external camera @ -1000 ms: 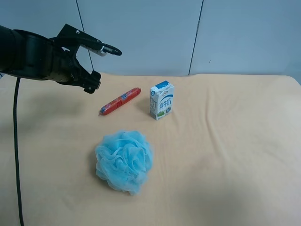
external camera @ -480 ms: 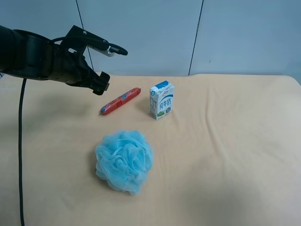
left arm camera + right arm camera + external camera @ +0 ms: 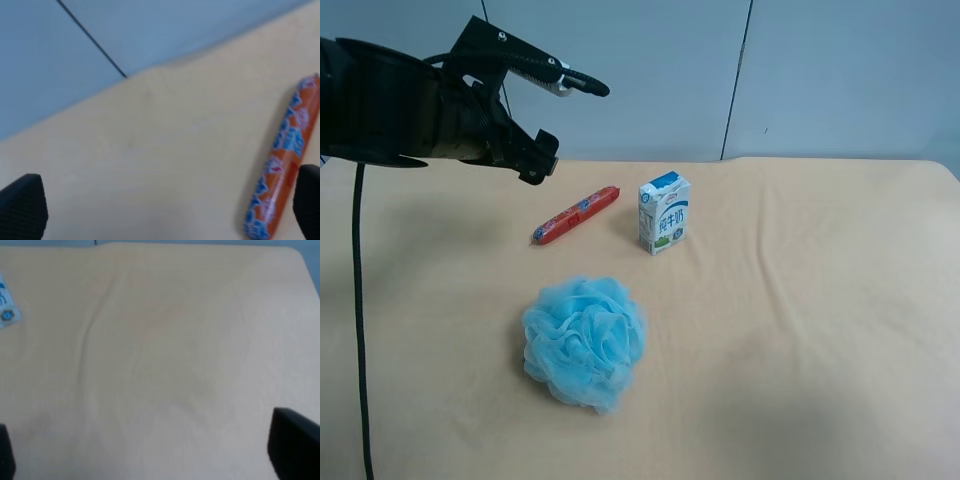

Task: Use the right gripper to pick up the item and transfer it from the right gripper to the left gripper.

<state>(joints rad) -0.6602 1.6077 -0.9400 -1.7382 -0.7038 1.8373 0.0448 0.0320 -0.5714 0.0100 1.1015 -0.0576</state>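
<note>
Lying mid-table, sausage stick (image 3: 576, 215); carton (image 3: 664, 213) near, edges far.

On the table (image 3: 800, 300), in the exterior high view, the item (image 3: 576, 215) lies aslant toward the back, with the milk carton (image 3: 664, 213) standing just beside it on the view's right, apart from it. The bath pouf (image 3: 584, 340) sits nearer the front, below both. The left gripper (image 3: 560, 125) hangs above the table at the view's left, to the left of the item.

Beige table (image 3: 800, 330), sausage stick (image 3: 576, 215), milk carton (image 3: 664, 213), blue pouf (image 3: 584, 341)
</note>
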